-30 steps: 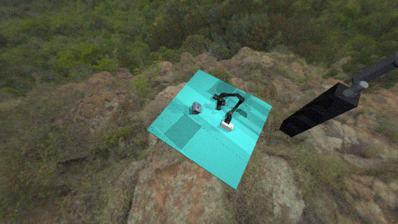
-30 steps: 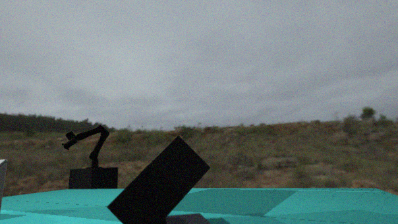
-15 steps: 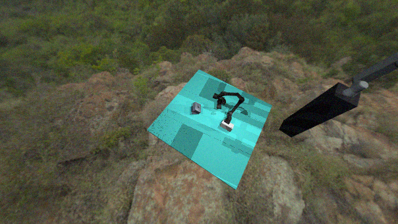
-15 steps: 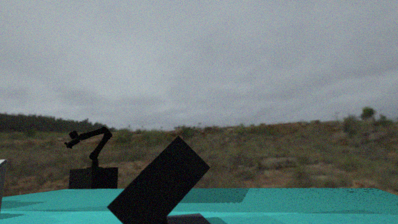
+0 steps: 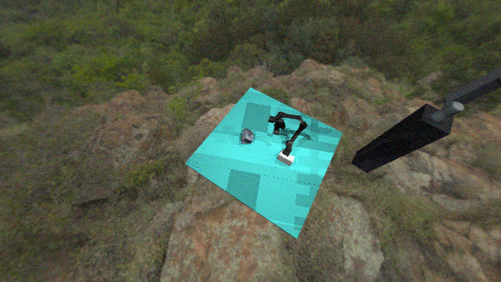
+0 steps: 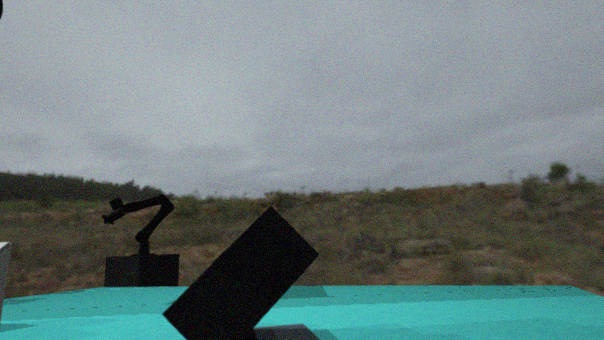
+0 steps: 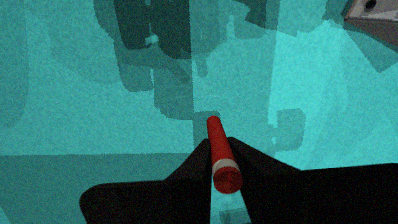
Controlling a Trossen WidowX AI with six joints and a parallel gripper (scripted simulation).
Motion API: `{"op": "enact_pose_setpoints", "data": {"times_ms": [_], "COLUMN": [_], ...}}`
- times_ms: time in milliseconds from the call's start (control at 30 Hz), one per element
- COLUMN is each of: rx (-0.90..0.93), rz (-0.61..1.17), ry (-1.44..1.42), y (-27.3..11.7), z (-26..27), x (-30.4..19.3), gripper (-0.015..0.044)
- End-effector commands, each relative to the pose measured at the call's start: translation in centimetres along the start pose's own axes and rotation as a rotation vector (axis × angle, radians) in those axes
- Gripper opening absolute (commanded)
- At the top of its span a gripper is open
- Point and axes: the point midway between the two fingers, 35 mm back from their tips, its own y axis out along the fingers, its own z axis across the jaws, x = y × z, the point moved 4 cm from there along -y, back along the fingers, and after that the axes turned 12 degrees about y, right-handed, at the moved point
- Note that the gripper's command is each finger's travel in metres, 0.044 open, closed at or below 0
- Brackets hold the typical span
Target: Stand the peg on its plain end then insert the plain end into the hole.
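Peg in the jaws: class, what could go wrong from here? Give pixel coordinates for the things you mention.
The peg (image 7: 220,145) could slip or twist, as the closed jaws grip it by its sides near the white band (image 7: 226,164), leaving much of its length reaching beyond them.

It could catch the rim of the hole (image 7: 370,5) or jam, since the panel (image 5: 245,138) (image 6: 240,280) (image 7: 385,14) slopes and the peg must match that slant.
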Motion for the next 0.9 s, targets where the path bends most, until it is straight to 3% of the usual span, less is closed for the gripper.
{"op": "enact_pose_setpoints", "data": {"times_ms": [0,867], "rx": [-0.006,-0.076], "rz": [-0.002,0.182], "ry": [-0.007,-0.099], "y": [-0.2,-0.4], "z": [-0.2,-2.8], "x": [-0.2,-3.9], "gripper": [0.0,0.0]}}
